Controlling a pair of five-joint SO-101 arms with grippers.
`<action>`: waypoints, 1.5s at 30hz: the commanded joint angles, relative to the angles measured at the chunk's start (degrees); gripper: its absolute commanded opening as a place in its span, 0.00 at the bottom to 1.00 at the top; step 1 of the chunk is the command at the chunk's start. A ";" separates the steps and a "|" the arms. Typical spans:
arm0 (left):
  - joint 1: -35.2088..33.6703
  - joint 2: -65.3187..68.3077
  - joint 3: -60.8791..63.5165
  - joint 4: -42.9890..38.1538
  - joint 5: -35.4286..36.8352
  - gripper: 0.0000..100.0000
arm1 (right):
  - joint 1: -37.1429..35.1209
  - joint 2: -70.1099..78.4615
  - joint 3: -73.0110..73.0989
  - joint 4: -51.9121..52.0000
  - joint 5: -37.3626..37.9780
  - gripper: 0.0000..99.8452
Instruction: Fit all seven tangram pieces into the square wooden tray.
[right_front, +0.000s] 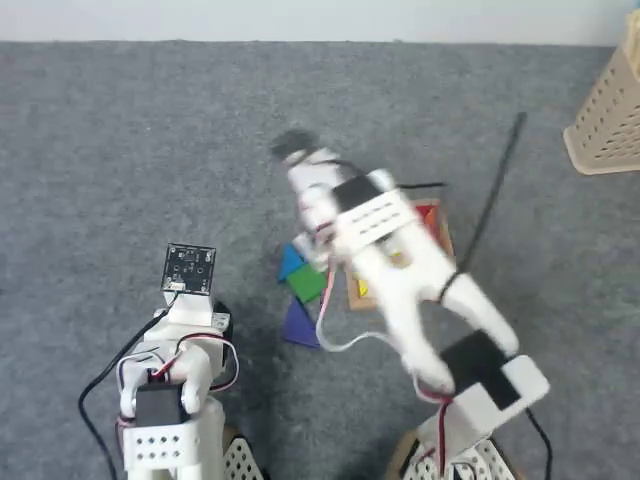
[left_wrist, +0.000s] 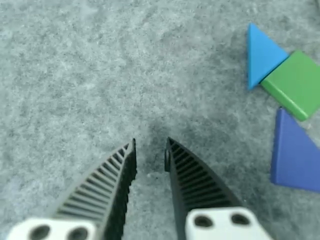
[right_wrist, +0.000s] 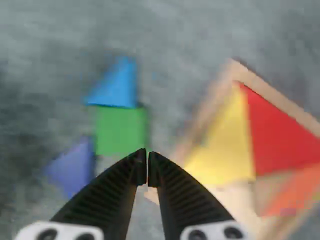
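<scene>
Grey carpet (right_front: 200, 130): open across the far side and ahead of the left gripper (left_wrist: 151, 148). Obstacles: blue triangle (right_front: 291, 262), green square (right_front: 308, 283) and purple triangle (right_front: 300, 325), clustered just beside the tray (right_front: 447, 240); right arm (right_front: 400, 270) stretched over the tray; cable (right_front: 495, 195) beside it; basket (right_front: 610, 110) at the far corner.

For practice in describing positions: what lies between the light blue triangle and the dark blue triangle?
The green square lies between the light blue triangle and the dark blue triangle, touching the light blue one, as the left wrist view shows.
</scene>
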 joint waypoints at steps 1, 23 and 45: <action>-0.35 -0.97 -0.48 0.18 -0.44 0.09 | -4.44 2.24 -2.20 -3.38 1.14 0.12; -0.26 -0.97 -0.48 0.18 -0.44 0.09 | -6.37 11.65 -2.90 -4.88 1.05 0.21; -0.18 -0.97 -0.48 0.18 -0.44 0.09 | -8.57 3.56 -2.11 -1.10 -8.09 0.31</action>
